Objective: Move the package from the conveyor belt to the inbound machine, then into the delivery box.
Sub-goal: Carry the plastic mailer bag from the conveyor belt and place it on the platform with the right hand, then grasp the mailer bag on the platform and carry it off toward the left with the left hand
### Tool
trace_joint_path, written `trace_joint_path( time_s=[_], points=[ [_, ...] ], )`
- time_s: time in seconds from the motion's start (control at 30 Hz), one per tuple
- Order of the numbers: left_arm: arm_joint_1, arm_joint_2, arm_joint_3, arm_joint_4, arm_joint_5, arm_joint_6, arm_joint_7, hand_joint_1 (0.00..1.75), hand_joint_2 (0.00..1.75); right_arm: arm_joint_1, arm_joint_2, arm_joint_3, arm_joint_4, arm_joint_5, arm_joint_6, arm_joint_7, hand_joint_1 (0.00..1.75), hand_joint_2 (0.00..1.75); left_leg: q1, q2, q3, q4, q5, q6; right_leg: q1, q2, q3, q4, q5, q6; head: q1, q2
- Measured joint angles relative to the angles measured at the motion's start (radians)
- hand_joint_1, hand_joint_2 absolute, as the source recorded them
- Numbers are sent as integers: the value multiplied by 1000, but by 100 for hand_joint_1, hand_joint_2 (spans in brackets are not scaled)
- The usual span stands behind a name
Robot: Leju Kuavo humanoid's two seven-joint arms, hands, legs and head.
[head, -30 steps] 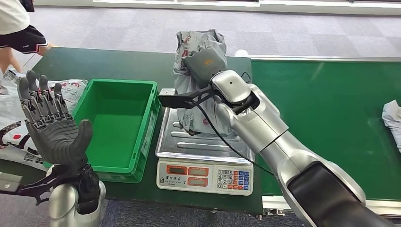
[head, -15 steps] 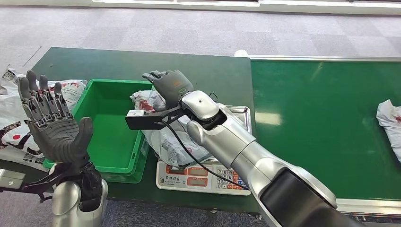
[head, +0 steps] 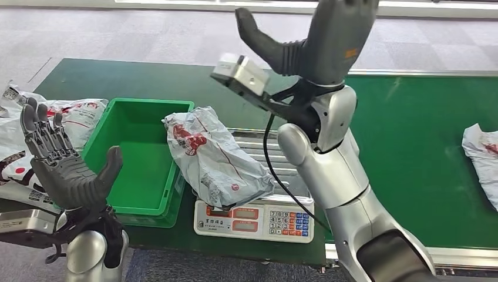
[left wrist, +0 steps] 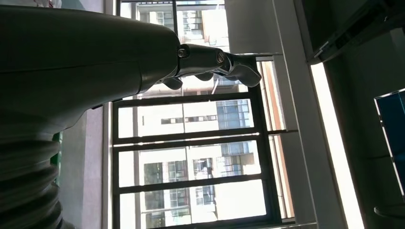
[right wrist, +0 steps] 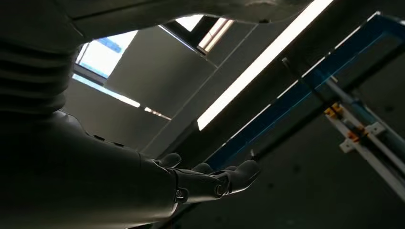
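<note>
A grey plastic package [head: 212,157] with red print lies on its side, resting partly on the scale's steel tray [head: 293,170] and partly over the right rim of the green box [head: 141,158]. My right hand [head: 320,36] is raised high above the scale, fingers spread, holding nothing; its thumb and fingers [right wrist: 224,179] point up at the ceiling in the right wrist view. My left hand [head: 61,161] stands upright at the near left, palm facing the box, fingers apart and empty. Its fingers show against windows in the left wrist view.
The scale's keypad [head: 288,222] faces me at the table's near edge. The green conveyor belt [head: 411,147] runs to the right with another grey package [head: 483,161] at its right end. More printed bags [head: 64,117] lie left of the box.
My right hand let go of the package and swung up high above the scale. The package now lies slumped across the scale tray and the box rim. The left hand barely moved.
</note>
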Motion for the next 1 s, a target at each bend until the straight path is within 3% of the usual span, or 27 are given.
trace_joint_path(
  time_s=[0.13,0.2,0.33,0.43,0.6,0.73,0.83,1.0],
  points=[
    [-8,0,-1,8,-18,9,5,0,175,43,0,-63,-112,-2,8,-17,0,0,0,2,1,0,0,0,0,1,0,0,0,0,0,0],
    [-20,1,-8,22,-103,46,36,0,175,75,15,-95,-168,-24,10,-99,0,0,0,1,1,0,0,0,0,1,0,0,0,0,0,0],
    [-117,23,-87,149,-608,78,230,0,175,192,102,-211,-313,-125,9,-363,0,0,0,-3,1,0,1,0,1,-5,2,0,0,0,0,0],
    [-221,41,-166,310,-883,45,355,0,175,274,141,-248,-384,-165,10,-397,0,0,0,-1,1,0,1,0,0,-3,2,0,0,0,0,0],
    [-318,60,-232,484,-975,41,404,0,175,338,169,-261,-442,-171,11,-396,0,0,0,5,2,0,1,1,-1,3,0,0,2,0,0,0],
    [-344,68,-252,541,-981,38,408,0,175,355,176,-265,-460,-171,11,-394,0,175,0,5,1,0,1,1,-1,3,0,0,2,0,0,0],
    [-382,74,-270,600,-1019,10,425,0,175,359,176,-267,-464,-164,12,-373,0,175,0,4,1,0,1,1,0,2,0,0,2,0,0,0],
    [-494,83,-297,812,-1085,-20,425,0,175,364,176,-270,-455,-150,14,-346,0,175,0,4,1,0,1,0,0,2,0,0,2,0,0,0]
  ],
)
